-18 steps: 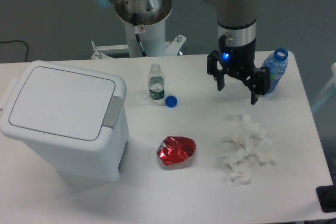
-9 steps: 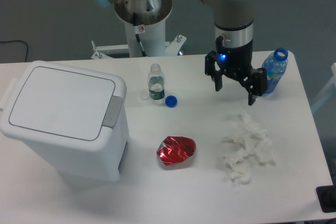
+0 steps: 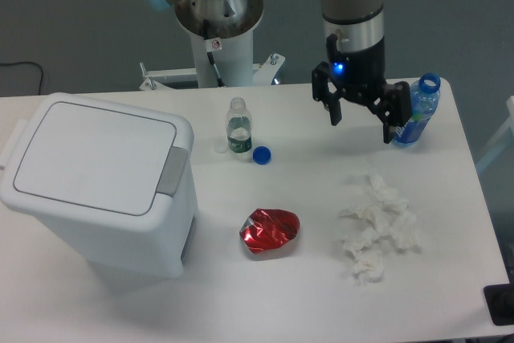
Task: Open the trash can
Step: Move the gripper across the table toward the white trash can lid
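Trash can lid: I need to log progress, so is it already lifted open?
No. The trash can has its flat lid lying shut, and the gripper hangs far off to its right.

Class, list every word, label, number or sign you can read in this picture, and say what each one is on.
No text here can be read.
Small bottle: green label, print too small to read.
Robot pedestal: a small round red-and-white sticker, a sign too small to make out.
Blue bottle: label blurred, unreadable.
Red can: crushed, no legible print.
Trash can: no markings seen.
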Robot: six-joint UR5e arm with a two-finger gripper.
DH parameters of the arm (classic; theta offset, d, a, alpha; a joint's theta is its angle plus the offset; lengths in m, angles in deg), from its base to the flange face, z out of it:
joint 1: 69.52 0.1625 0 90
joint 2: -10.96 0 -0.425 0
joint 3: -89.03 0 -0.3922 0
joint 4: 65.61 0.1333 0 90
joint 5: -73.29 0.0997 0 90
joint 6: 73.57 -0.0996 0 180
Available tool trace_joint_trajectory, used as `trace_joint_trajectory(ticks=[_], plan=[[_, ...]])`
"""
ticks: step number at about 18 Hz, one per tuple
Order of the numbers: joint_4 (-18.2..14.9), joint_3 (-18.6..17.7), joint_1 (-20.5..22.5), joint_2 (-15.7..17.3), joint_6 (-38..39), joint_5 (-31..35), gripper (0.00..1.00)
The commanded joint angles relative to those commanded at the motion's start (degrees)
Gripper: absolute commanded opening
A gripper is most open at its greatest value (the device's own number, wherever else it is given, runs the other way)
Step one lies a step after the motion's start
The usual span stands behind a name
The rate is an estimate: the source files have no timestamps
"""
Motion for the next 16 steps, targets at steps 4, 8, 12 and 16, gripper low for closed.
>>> trace_joint_trajectory(ticks=[4, 8, 12, 16], plan=[[0.0, 1.3, -2.9, -0.2, 11.8, -0.2, 1.0], [0.2, 2.4, -6.1, -0.6, 22.9, -0.4, 1.0], [0.3, 3.0, -9.1, -1.2, 32.5, -0.5, 1.0], [0.3, 4.2, -10.1, -1.9, 39.5, -2.7, 1.0]])
